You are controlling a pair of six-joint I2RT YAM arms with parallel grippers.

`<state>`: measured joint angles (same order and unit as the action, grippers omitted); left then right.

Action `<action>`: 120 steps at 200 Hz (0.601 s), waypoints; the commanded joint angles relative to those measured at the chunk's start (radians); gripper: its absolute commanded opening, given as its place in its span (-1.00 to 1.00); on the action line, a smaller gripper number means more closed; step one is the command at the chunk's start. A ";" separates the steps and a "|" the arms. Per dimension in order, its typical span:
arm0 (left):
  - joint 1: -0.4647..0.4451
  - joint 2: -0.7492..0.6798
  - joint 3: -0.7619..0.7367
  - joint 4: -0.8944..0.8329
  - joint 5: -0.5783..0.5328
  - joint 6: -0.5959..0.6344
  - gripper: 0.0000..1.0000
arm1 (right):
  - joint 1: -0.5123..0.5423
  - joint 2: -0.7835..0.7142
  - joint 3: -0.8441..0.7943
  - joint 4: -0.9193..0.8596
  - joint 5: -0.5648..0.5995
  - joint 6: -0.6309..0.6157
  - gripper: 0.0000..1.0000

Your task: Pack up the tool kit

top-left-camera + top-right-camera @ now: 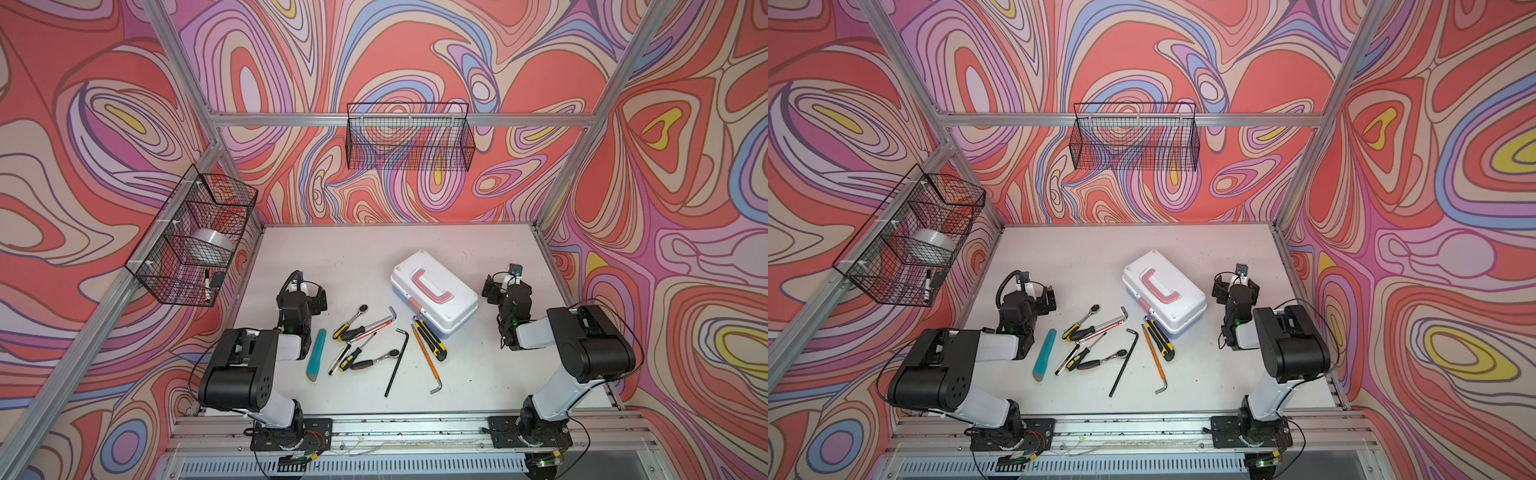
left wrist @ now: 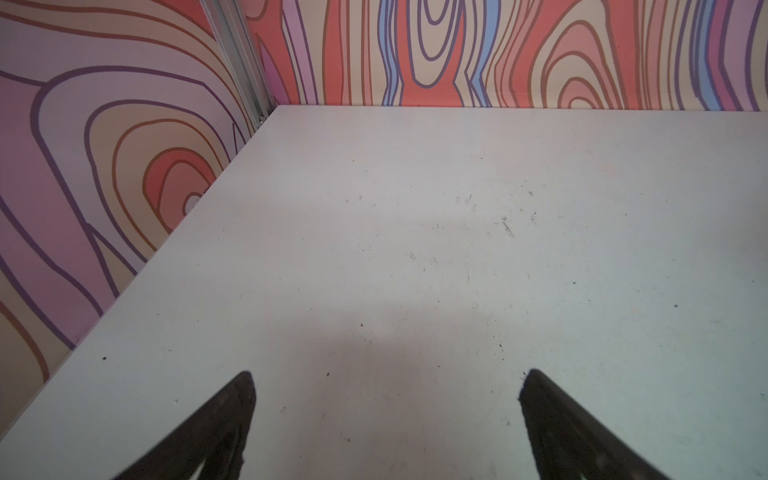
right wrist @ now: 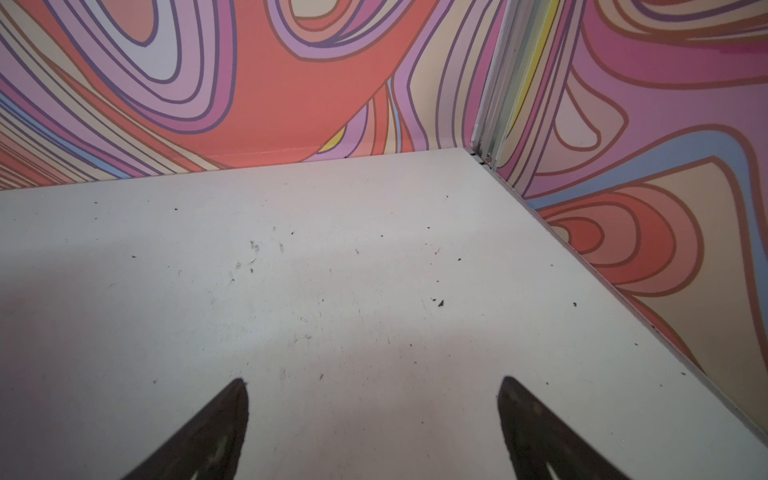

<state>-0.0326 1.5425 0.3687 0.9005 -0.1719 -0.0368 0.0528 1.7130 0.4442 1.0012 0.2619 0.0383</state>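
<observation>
- Both jaws of the left gripper (image 2: 386,374) stand spread above the bare table (image 1: 332,257), holding nothing.
- Loose tools lie mid-table: a teal utility knife (image 1: 316,353), a ratchet (image 1: 376,359) and a black hex key (image 1: 395,365). They look stiff, thin and likely slippery, so pinch across handles or mid-shaft.
- Right of them the toolbox (image 1: 434,291) sits shut. It is probably light plastic, and its pink latch (image 1: 415,305) needs lifting first.
- The right gripper (image 3: 372,380), near the toolbox, is likewise spread and empty.

L arm (image 1: 245,365) & R arm (image 1: 590,349) bent at elbow; L fingers (image 2: 220,419), R fingers (image 3: 216,424) wide apart.
</observation>
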 commanded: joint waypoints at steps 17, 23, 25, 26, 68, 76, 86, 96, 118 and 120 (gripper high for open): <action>0.002 -0.035 0.007 -0.033 0.004 0.001 1.00 | -0.006 -0.036 0.025 -0.067 -0.010 0.001 0.87; 0.002 -0.068 0.018 -0.081 0.010 0.004 1.00 | -0.006 -0.060 0.049 -0.125 -0.014 -0.002 0.85; 0.002 -0.081 0.024 -0.097 0.011 0.005 1.00 | -0.005 -0.072 0.055 -0.156 -0.013 -0.003 0.84; 0.002 -0.084 0.027 -0.109 0.013 0.006 1.00 | -0.005 -0.077 0.063 -0.174 -0.012 -0.002 0.83; -0.047 -0.319 0.136 -0.463 0.027 -0.041 1.00 | -0.005 -0.206 0.326 -0.726 -0.163 0.027 0.80; -0.071 -0.346 0.178 -0.503 0.048 -0.041 1.00 | -0.005 -0.217 0.353 -0.759 -0.204 0.032 0.82; -0.127 -0.371 0.197 -0.551 0.024 -0.029 1.00 | -0.004 -0.220 0.398 -0.814 -0.267 0.026 0.91; -0.190 -0.390 0.206 -0.580 -0.008 -0.016 1.00 | -0.001 -0.214 0.446 -0.876 -0.334 0.025 0.96; -0.335 -0.412 0.212 -0.606 -0.065 -0.020 1.00 | 0.030 -0.205 0.526 -0.964 -0.418 0.010 0.96; -0.349 -0.412 0.214 -0.610 -0.070 -0.020 1.00 | 0.031 -0.203 0.527 -0.967 -0.419 0.007 0.96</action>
<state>-0.2562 1.1461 0.5766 0.4328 -0.1837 -0.0563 0.0578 1.4967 0.9154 0.2447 -0.0063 0.0570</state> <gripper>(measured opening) 0.996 0.982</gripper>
